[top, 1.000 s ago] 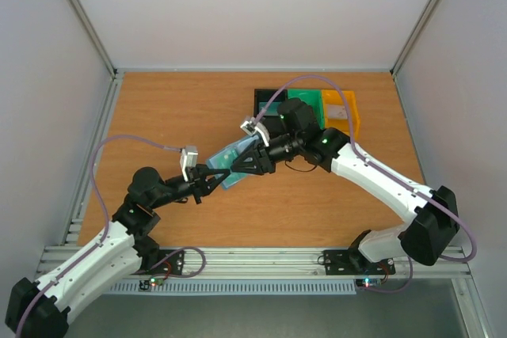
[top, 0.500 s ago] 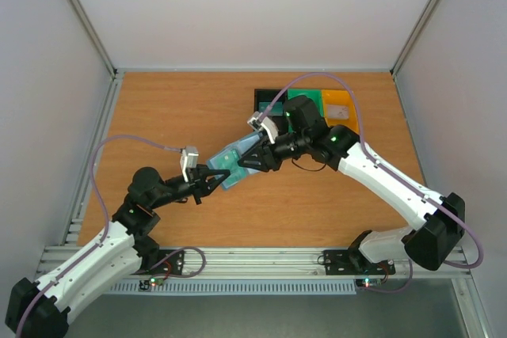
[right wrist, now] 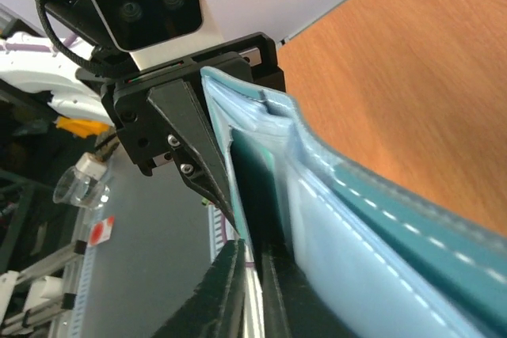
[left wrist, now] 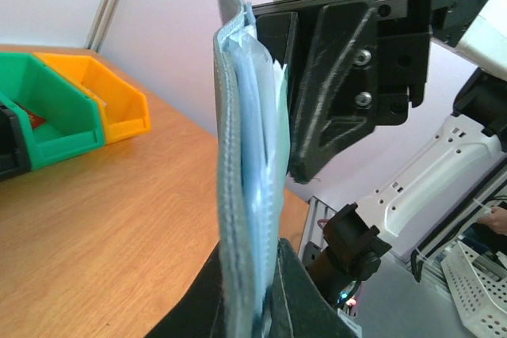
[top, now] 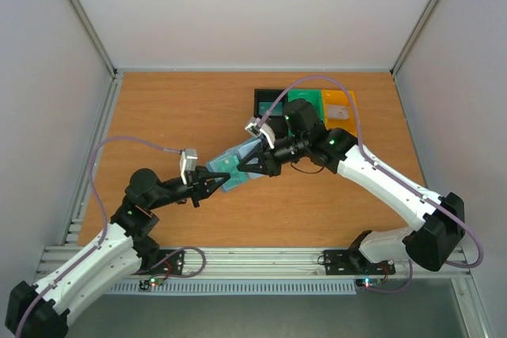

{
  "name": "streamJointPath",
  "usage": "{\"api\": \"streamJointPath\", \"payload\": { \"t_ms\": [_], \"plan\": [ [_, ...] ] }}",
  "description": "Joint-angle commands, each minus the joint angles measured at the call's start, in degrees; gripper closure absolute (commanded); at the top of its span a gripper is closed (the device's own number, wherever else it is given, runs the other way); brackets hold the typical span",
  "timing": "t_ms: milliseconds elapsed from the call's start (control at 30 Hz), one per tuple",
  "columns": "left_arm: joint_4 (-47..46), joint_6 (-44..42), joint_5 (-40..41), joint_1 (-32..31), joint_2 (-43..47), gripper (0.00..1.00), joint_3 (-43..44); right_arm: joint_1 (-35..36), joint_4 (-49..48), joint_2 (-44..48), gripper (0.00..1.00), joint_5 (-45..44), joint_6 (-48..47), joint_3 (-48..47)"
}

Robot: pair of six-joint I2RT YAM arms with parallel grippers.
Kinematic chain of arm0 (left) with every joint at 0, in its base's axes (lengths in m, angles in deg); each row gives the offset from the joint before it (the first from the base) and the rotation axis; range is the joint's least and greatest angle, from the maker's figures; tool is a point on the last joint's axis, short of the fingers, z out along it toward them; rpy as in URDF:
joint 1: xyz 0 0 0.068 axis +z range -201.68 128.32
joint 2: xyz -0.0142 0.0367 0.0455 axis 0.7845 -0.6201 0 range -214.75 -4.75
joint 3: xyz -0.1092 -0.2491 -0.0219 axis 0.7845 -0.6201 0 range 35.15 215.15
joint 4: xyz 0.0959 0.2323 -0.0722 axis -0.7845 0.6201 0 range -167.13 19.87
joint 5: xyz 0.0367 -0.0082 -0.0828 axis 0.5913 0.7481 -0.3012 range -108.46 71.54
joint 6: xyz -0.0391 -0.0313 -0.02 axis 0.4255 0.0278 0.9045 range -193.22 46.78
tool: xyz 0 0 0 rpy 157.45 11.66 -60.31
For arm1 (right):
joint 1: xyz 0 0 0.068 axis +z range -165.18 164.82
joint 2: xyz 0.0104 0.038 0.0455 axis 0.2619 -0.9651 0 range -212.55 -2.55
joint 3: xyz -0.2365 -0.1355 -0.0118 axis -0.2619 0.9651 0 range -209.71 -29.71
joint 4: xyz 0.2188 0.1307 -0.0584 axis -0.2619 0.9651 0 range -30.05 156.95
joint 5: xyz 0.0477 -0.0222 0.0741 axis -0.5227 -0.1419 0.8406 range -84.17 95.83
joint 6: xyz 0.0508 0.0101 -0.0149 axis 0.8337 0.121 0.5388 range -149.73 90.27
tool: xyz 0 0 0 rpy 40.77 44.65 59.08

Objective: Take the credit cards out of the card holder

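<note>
Holder [top: 231,160] clamped in left end effector [left wrist: 253,290]; right end effector [right wrist: 253,275], narrow on inner layer, may pull pocket, not card.

We find the card holder [top: 230,161] over the middle of the counter [top: 174,116], the left hand [top: 218,177] at its near-left end and the right hand [top: 244,168] at its far-right end. Behind them, at the far right, sits a row of bins [top: 341,106].

A wood-grain tabletop [top: 182,116] sits boxed in by plain white panels [top: 238,13] on three sides, lit evenly and softly. A ribbed aluminium rail [top: 261,260] edges the near side; below it, what looks like grey floor [top: 261,314].
</note>
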Motion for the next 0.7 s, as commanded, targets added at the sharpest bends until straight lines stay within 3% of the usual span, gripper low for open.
{"api": "streamJointPath", "payload": {
  "t_ms": [0,100,300,667],
  "plan": [
    [-6.5,-0.2,-1.0,-0.6,0.8,1.0,0.7,1.3,-2.7,1.1,0.97,5.5,0.2,1.5],
    [-6.3,0.0,-1.0,-0.7,1.0,0.99,0.7,1.3,-3.5,1.4,0.99,5.0,0.8,1.6],
    [-6.0,0.1,-1.0,-0.7,1.5,0.85,0.4,-0.1,-2.4,2.9,0.99,2.0,-0.3,1.2],
    [-6.5,-0.1,-1.7,-0.7,1.3,0.91,0.5,-2.6,2.7,5.2,0.99,0.0,-2.8,0.2]
  ]
}}
